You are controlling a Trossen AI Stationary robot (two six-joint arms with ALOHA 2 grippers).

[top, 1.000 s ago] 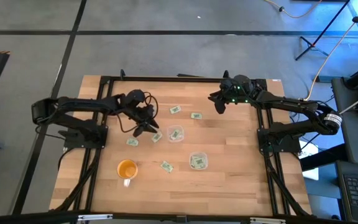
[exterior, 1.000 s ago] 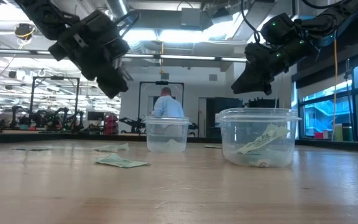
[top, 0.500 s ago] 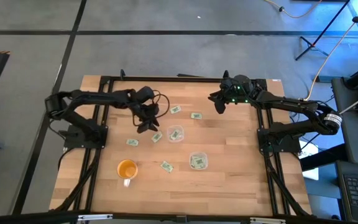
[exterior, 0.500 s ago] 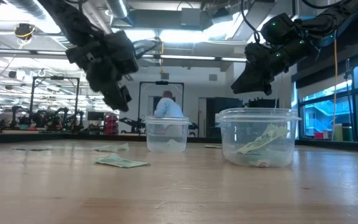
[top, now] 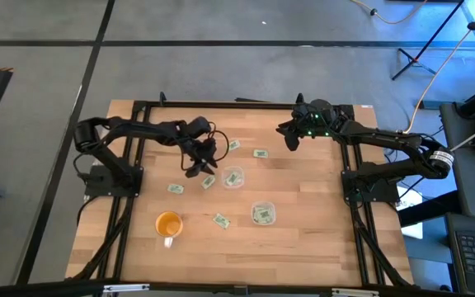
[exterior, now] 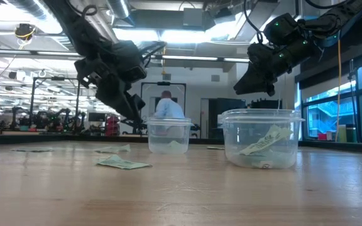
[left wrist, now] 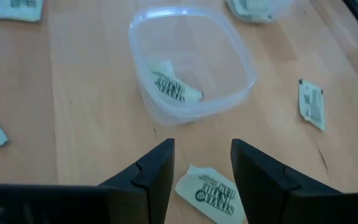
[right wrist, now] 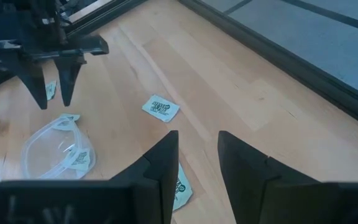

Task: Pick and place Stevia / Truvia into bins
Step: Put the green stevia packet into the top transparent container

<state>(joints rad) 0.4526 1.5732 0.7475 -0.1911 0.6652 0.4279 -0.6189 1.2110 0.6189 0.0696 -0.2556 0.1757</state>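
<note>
Orange cup (top: 168, 223) near loose packets (top: 221, 220)

Overhead camera: placed high, aimed straight down; the whole pale wooden slatted table (top: 303, 190) and both arms are covered.

Low camera: set at tabletop level, faced across the table into the room.

Left wrist camera: held close above the nearer small clear plastic cup (left wrist: 191, 59); that cup is shared with the overhead view (top: 233, 177).

Right wrist camera: aimed from farther off, down the table; the same cup is taken in.
</note>
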